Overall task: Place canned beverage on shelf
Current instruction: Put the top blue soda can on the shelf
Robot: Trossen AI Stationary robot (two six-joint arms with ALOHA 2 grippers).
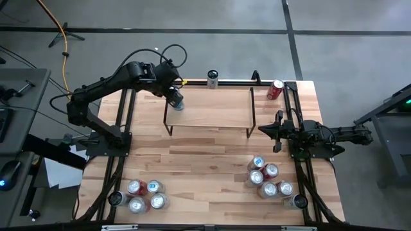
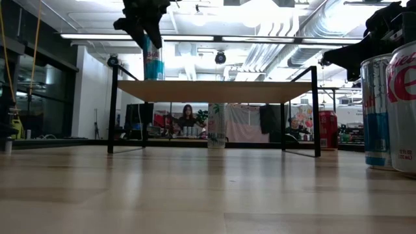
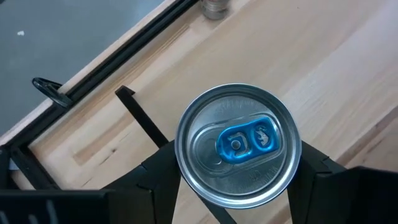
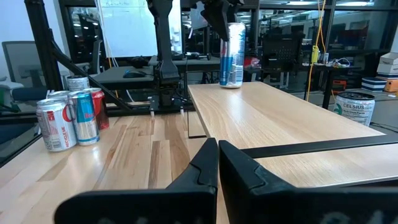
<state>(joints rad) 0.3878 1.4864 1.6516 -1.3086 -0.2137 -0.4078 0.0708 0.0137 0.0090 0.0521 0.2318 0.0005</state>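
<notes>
A silver-and-blue can [image 3: 239, 152] with a blue pull tab stands upright on the shelf [image 1: 209, 109], a low wood-topped riser on thin black legs. The can [image 1: 178, 102] is near the shelf's left end. My left gripper [image 1: 174, 97] reaches down over it from the left, and its two dark fingers are closed on the can's sides. In the low view the can [image 2: 153, 62] has its base at the shelf top [image 2: 214, 91]. My right gripper [image 1: 263, 130] rests level at the shelf's right end, shut and touching nothing. My left gripper has the can's round wall, just under the top rim [image 3: 180, 155], between its two fingers [image 3: 158, 171], one on each side. The fingers come steeply from above, slanting in from the table's left. The can is upright with its base on the shelf top.
A lone can [image 1: 212, 79] stands behind the shelf at the far edge, and a red can [image 1: 275, 89] sits at the far right. Several cans [image 1: 144, 196] are grouped near left and several more [image 1: 270, 179] near right. Bare wood lies between the groups.
</notes>
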